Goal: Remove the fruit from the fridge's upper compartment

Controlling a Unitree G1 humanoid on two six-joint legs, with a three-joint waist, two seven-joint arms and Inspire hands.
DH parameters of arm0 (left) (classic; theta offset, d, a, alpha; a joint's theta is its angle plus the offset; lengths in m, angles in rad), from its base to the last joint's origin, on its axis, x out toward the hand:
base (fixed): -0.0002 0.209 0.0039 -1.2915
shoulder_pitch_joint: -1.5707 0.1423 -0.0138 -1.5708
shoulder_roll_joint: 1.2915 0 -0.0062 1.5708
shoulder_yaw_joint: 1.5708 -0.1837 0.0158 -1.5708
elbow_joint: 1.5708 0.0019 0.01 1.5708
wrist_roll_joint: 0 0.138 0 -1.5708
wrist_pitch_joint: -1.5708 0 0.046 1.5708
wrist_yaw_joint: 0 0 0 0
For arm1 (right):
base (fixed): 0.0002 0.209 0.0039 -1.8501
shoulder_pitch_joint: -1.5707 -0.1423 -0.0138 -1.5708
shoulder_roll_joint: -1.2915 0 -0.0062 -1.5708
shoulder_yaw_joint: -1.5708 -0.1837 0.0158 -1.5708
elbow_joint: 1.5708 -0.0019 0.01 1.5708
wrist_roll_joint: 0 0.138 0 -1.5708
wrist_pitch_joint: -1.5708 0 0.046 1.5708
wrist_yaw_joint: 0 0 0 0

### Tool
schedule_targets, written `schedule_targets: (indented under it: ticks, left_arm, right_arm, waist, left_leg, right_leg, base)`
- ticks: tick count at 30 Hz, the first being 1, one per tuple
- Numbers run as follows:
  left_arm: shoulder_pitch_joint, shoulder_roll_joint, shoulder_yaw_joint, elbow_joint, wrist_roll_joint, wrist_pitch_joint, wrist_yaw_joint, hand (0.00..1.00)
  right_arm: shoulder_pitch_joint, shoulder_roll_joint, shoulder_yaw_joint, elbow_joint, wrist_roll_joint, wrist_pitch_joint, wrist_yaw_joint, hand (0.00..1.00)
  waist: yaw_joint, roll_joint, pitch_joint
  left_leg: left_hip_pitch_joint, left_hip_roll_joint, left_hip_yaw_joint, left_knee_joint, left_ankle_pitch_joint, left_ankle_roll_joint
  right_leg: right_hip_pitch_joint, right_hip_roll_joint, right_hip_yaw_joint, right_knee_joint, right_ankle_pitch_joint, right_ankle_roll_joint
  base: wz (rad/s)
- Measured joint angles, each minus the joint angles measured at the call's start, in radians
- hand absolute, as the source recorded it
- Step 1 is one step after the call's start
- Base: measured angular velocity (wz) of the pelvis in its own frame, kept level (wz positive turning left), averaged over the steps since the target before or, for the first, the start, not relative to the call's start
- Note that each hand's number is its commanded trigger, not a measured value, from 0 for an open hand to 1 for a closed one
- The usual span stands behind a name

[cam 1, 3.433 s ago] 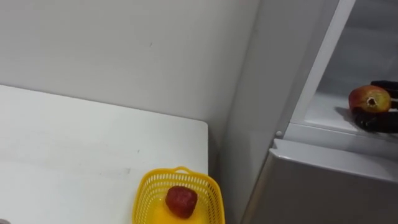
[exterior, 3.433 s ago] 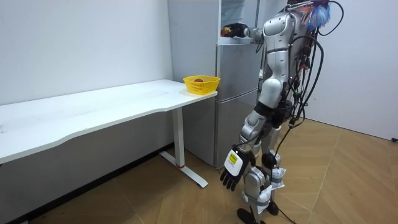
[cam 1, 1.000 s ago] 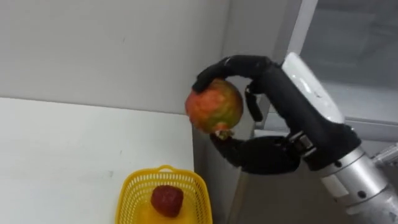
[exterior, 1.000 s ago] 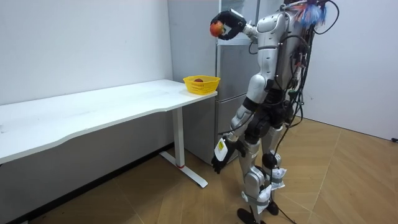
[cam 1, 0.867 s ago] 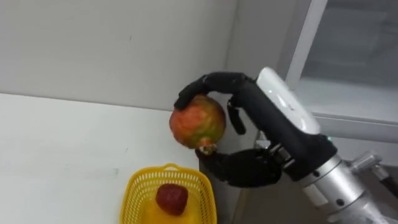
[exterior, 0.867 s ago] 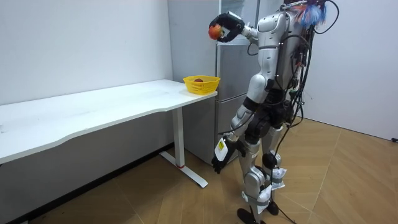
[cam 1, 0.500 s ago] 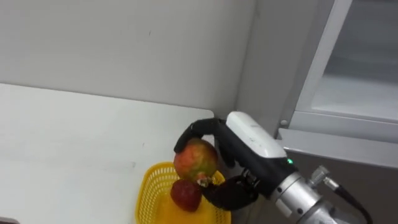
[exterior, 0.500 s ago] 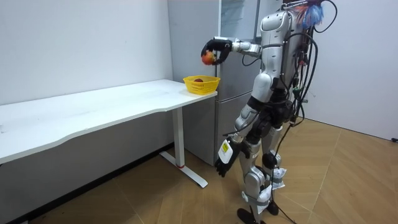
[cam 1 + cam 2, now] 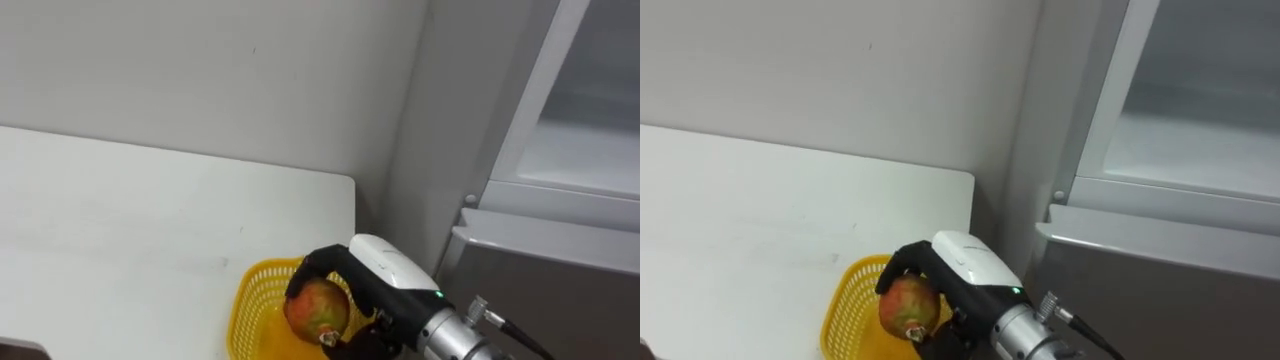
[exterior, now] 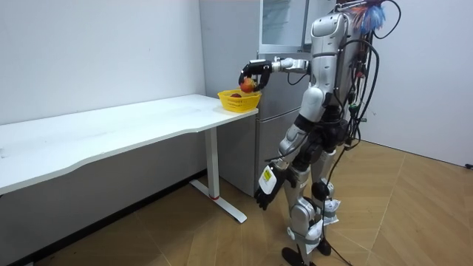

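A white table (image 9: 120,220) spreads out left of the yellow plastic mesh basket (image 9: 245,290) at its corner. Over the basket's right half is a round red-and-green fruit (image 9: 315,308), held by the right hand (image 9: 378,268), whose black fingers curl over it. Right of the basket stands a grey fridge (image 9: 440,120), its upper compartment open. Well below the basket, the left hand (image 10: 267,188) hangs slack.

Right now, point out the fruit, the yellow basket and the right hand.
fruit (image 9: 316,308): left eye view, front skin.
yellow basket (image 9: 248,305): left eye view, left wall.
right hand (image 9: 382,266): left eye view, its back.
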Motion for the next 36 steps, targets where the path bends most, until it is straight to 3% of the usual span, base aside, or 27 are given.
schedule_targets:
  ticks: [15,16,17,36]
  left_arm:
    - [0.001,-0.002,0.000,0.005,-0.001,0.004,-0.001,0.00]
    - [0.001,-0.002,0.000,0.005,-0.001,0.004,-0.001,0.00]
    - [0.001,-0.002,0.000,0.005,-0.001,0.004,-0.001,0.00]
    - [0.001,-0.005,0.002,0.005,-0.001,0.018,-0.001,0.00]
  right_arm:
    - [0.000,0.014,0.004,0.026,-0.001,0.004,0.010,1.00]
    - [0.000,0.014,0.004,0.026,-0.001,0.004,0.010,0.56]
    - [0.000,0.014,0.004,0.026,-0.001,0.004,0.010,0.00]
    - [0.001,0.020,0.005,0.026,-0.001,0.004,0.010,0.00]
  waist:
    - [0.000,0.001,0.0004]
    - [0.000,0.001,0.0004]
    - [0.000,0.001,0.0004]
    - [-0.004,0.009,-0.0057]
  left_leg:
    - [-0.007,0.000,-0.002,0.003,0.000,0.000]
    - [-0.008,0.000,-0.002,0.003,0.000,0.000]
    - [-0.008,0.000,-0.002,0.005,0.000,0.000]
    - [-0.007,0.000,-0.004,0.007,0.000,0.000]
  right_leg:
    - [-0.002,-0.001,-0.007,0.000,0.000,0.000]
    - [-0.002,-0.001,-0.007,0.000,0.000,0.000]
    - [-0.002,-0.001,-0.007,0.000,0.000,0.000]
    - [0.000,-0.003,-0.015,0.004,0.000,-0.001]
  base:
    - [0.00]
    - [0.00]
    - [0.00]
    - [0.00]
